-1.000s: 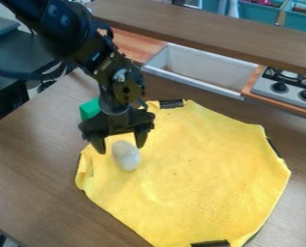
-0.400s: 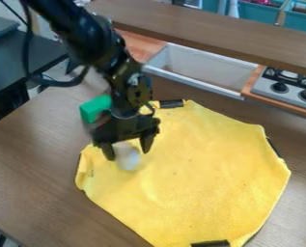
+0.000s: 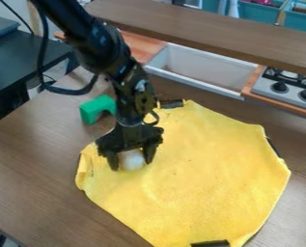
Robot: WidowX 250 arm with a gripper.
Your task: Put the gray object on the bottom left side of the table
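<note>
Lowered the black gripper (image 3: 131, 164), slightly rightward in view, since the earlier frame, now unclenched and spread to either side of the gray object (image 3: 133, 158), resting near the yellow cloth's (image 3: 200, 169) left edge in view, whether touching impossible to tell.

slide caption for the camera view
Black gripper open around the gray object on a yellow cloth

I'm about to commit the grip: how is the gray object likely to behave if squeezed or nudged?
The gray object looks rounded, so it could roll or slip if squeezed off-center. The yellow cloth beneath it looks soft and might bunch or drag along with a sideways nudge.
</note>
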